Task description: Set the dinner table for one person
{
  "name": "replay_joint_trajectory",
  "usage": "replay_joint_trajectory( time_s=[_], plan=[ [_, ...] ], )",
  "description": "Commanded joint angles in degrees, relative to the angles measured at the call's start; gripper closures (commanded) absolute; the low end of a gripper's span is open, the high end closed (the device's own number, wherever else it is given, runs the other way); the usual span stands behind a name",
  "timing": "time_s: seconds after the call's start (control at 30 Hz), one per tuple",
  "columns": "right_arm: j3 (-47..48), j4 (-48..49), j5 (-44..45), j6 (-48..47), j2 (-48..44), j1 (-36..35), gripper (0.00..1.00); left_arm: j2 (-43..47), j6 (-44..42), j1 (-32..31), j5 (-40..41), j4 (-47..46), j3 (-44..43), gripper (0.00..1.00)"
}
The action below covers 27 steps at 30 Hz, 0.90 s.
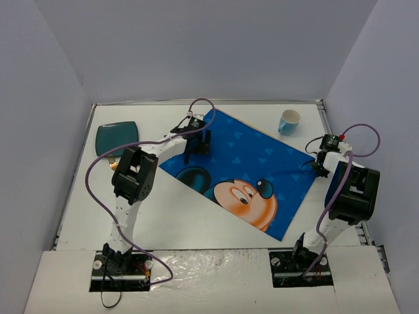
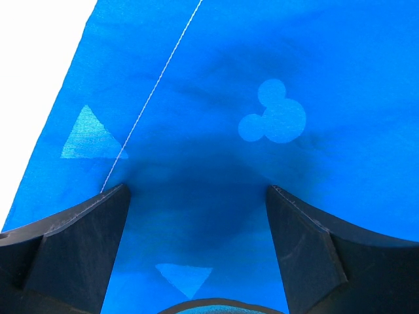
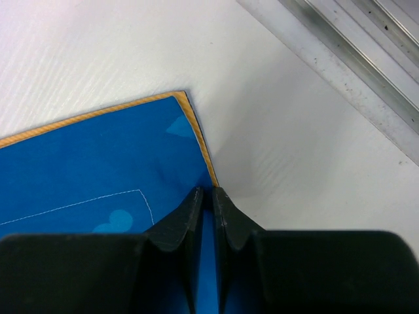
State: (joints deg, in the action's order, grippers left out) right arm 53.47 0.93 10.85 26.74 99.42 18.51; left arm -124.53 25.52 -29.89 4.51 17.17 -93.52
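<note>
The blue Mickey Mouse placemat (image 1: 242, 170) lies askew on the white dinner table (image 1: 177, 219). My left gripper (image 1: 198, 145) is open, with its fingertips down on the mat's far left part. In the left wrist view the gripper (image 2: 198, 190) has blue cloth (image 2: 281, 65) between its spread fingers. My right gripper (image 1: 319, 163) is shut on the mat's right edge. In the right wrist view the gripper (image 3: 208, 193) pinches the orange-trimmed edge just below the mat's corner (image 3: 98, 150).
A blue and white cup (image 1: 289, 122) stands upright at the back right, beyond the mat. A teal plate (image 1: 116, 137) lies at the back left. A metal rail (image 3: 353, 52) runs along the table's right edge, close to my right gripper.
</note>
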Motion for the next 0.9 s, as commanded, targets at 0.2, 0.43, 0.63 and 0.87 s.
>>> replay_joint_trajectory(
  time_s=[0.2, 0.43, 0.63, 0.87],
  plan=[
    [1.89, -2.86, 1.30, 0.24, -5.36, 0.14, 0.64, -2.73, -2.22, 0.09, -2.40, 0.59, -3.68, 0.18],
    [2.12, -5.94, 2.17, 2.75, -14.34, -6.39, 0.35, -2.73, -3.16, 0.01, -3.50, -0.58, -5.51, 0.16],
    [0.36, -8.13, 0.98, 2.12, -22.99, -12.34, 0.16, -2.82, -4.21, 0.10, -3.81, -0.59, -6.84, 0.14],
    [-0.43, -10.30, -6.47, -1.66, -34.59, -12.88, 0.04, 3.69, -3.95, 0.22, -2.65, 0.12, -7.38, 0.05]
  ],
)
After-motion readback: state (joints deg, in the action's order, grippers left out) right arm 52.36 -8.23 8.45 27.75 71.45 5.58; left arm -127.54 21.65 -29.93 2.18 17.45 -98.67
